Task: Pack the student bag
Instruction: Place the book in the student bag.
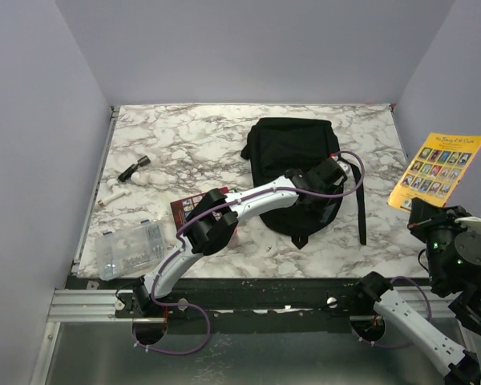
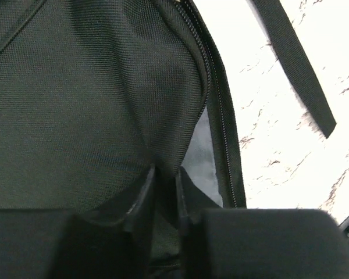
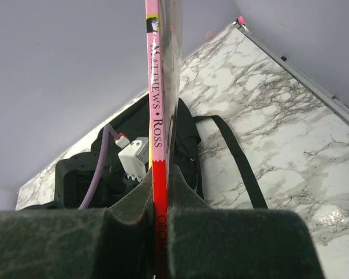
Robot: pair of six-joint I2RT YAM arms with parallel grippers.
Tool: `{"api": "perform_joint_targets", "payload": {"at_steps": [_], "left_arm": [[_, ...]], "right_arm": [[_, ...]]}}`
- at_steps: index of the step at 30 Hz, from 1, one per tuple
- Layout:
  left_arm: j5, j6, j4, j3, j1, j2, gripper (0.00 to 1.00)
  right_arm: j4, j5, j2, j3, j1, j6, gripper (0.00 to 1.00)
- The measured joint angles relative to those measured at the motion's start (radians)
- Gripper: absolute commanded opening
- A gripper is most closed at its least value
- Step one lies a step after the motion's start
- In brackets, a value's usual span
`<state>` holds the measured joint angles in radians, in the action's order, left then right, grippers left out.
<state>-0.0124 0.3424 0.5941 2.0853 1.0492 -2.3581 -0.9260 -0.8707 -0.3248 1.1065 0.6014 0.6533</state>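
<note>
Student bag: a large, soft student bag [image 1: 284, 152] of black woven fabric lay flat mid-table, a little right of centre.
Hidden: its inside showed only as a sliver of grey lining [image 2: 202, 157] beside the toothed black zip [image 2: 212, 87].
Left gripper: the left gripper [image 2: 166, 189] was on the bag's near right part, its jaws nearly together on a puckered fold of the fabric.
Right gripper: the right gripper [image 3: 159, 200] was off the table's right edge, clamped on a thin book [image 3: 157, 116] with a yellow cover and a pink-and-red spine. Its lower spine lettering was cut off.
Half covered: a flat dark-red book [image 1: 184, 208] lay under the left arm.
Surface: a glossy white marble-patterned table [image 1: 184, 136].
Around: a flat black webbing strap [image 1: 361, 200] trailed to the right of the bag. A clear plastic box [image 1: 132, 247] with blurred contents, a small black cylinder [image 1: 132, 170] and a tiny white object [image 1: 112, 195] lay well to the left.
</note>
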Motion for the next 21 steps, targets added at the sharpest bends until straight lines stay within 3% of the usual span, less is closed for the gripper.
{"api": "perform_joint_targets", "payload": {"at_steps": [2, 13, 21], "left_arm": [[0.000, -0.010, 0.000, 0.000, 0.000, 0.000, 0.00], [0.042, -0.052, 0.068, 0.064, -0.040, 0.063, 0.00], [0.222, -0.071, 0.098, 0.146, -0.129, 0.179, 0.00]], "right_arm": [[-0.004, 0.008, 0.000, -0.003, 0.000, 0.004, 0.01], [-0.020, 0.122, -0.017, -0.023, 0.000, 0.084, 0.01], [-0.026, 0.340, -0.042, -0.232, 0.000, 0.262, 0.01]]}}
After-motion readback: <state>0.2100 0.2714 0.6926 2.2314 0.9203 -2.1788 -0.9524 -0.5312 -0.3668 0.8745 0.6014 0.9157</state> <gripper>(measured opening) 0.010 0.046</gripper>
